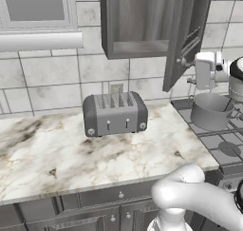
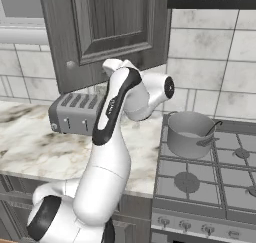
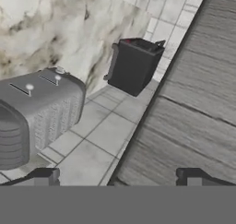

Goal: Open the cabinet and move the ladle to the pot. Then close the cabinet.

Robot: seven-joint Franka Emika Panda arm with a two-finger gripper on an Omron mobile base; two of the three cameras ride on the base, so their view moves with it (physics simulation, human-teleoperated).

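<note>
Toaster [image 1: 115,113]: it sits on my marble counter [image 1: 57,154], back near the tiled wall, under the cabinet.
Cabinet [image 1: 137,23]: its door [image 1: 186,35] stands swung wide to the right; the shelf I can see into looks bare.
My arm: from the right base view it rises from the base, bends at the elbow, and reaches up and forward past the door's knob [image 2: 70,64]; the wrist is in plain sight there.
My gripper [image 3: 118,176]: released, jaws spread wide, nothing between the fingertips [image 3: 44,174]. The hand view looks along the door's wood grain toward the tiled wall.
Pot [image 1: 211,110]: on the stove [image 2: 210,177], rear left burner, right of the counter.
Ladle [image 2: 209,139]: a dark handle leans out over the pot's rim.
</note>
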